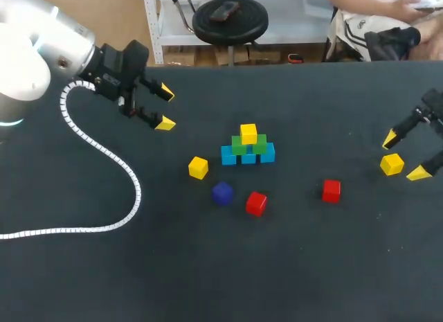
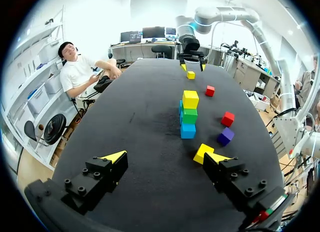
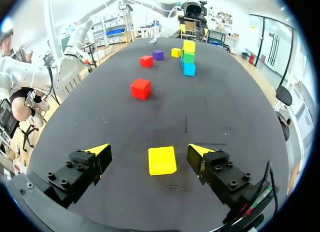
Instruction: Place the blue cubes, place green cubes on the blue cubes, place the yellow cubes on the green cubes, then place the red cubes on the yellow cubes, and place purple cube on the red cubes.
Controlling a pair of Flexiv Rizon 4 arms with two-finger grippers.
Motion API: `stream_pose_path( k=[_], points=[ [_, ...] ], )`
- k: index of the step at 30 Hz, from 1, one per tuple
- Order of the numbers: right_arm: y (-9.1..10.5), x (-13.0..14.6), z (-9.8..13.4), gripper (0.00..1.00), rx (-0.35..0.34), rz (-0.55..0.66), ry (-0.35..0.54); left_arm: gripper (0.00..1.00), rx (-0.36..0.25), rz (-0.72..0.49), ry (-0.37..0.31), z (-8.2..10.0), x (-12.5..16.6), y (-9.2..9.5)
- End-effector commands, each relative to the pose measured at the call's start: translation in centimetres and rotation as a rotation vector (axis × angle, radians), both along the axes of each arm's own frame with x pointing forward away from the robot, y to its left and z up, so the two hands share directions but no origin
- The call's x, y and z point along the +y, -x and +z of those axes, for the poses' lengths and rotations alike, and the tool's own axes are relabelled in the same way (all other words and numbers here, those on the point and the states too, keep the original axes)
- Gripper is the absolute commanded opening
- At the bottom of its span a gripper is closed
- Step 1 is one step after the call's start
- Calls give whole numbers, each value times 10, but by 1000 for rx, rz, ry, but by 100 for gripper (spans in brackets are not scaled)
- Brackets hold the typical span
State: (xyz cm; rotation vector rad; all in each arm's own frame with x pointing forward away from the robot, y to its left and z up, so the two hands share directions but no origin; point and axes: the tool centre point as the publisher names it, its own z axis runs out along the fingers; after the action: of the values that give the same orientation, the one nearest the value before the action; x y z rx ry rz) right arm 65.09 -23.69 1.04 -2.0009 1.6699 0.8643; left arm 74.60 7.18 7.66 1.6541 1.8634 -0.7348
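A small pyramid stands mid-table: blue cubes at the bottom, green cubes on them, one yellow cube on top. Loose around it lie a yellow cube, a purple cube and two red cubes. My right gripper is open at the right edge, with another yellow cube between its fingers, untouched. My left gripper hangs open and empty at the far left, facing the pyramid.
A white coiled cable trails from the left arm across the table's left side. In the left wrist view the loose yellow cube lies just beside one fingertip, and the purple cube is a little farther on.
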Motion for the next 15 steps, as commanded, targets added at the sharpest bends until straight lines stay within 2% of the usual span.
stream_pose_path(
  k=[1,12,13,14,15],
  points=[
    [-6,0,-6,100,12,4,-8,100,3,-4,-2,0,0,-2],
    [-11,-1,-15,98,33,-30,-8,100,3,-4,-2,0,0,-2],
    [-11,-1,-15,84,33,-32,-8,100,3,-4,-2,0,0,-2],
    [-10,-1,-15,60,32,-34,-9,100,3,-4,-2,0,0,-2],
    [-10,-1,-15,49,31,-35,-8,100,3,-4,-2,0,0,-2]
  ],
)
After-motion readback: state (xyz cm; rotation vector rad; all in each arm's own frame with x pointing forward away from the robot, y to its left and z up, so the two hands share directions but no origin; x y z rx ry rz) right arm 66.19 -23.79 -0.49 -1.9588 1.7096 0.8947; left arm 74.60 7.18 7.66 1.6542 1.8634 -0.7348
